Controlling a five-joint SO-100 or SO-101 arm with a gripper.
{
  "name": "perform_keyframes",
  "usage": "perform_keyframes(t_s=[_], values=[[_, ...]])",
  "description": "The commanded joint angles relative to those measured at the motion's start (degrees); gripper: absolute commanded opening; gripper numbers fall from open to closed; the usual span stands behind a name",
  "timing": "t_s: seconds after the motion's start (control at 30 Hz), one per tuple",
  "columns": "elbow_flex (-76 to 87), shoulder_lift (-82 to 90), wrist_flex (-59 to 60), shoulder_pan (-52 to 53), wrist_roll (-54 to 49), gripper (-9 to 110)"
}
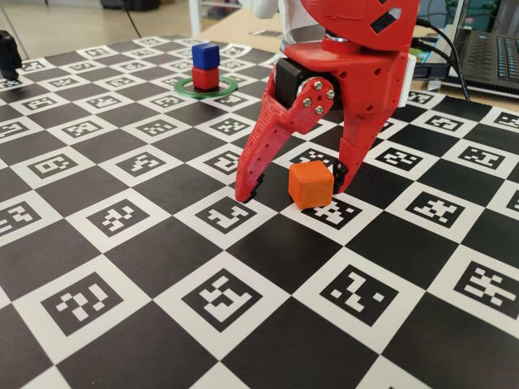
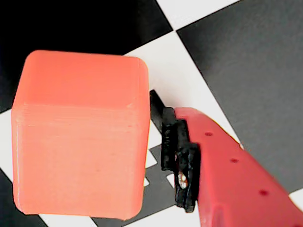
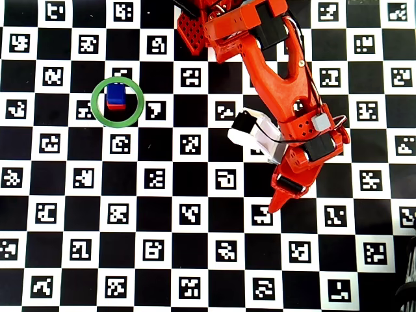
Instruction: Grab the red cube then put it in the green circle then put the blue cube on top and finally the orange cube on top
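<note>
Orange cube (image 1: 310,184) sits flat on the checkered marker board (image 1: 162,243), well apart from the green circle (image 1: 209,87). Gripper (image 1: 292,188) spread wide, tips down at the board, straddling the cube; in the wrist view one black-padded finger (image 2: 177,156) is just beside the cube face, contact unclear. Blue cube (image 1: 205,55) stacked on red cube (image 1: 205,78) inside the circle

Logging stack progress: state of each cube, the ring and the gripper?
red cube: inside green circle, bottom of stack.
blue cube: on top of red cube.
orange cube: on the board, between the fingers, not lifted.
gripper: open, straddling orange cube.
</note>
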Motion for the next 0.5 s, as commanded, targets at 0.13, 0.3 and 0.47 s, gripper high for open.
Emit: perform_keyframes(t_s=[0.13, 0.3, 0.47], values=[[-0.09, 1.41, -1.05, 0.79, 0.62, 41], [0.0, 1.41, -1.32, 1.14, 0.44, 33], [0.79, 1.85, -1.49, 2.46, 0.79, 23]])
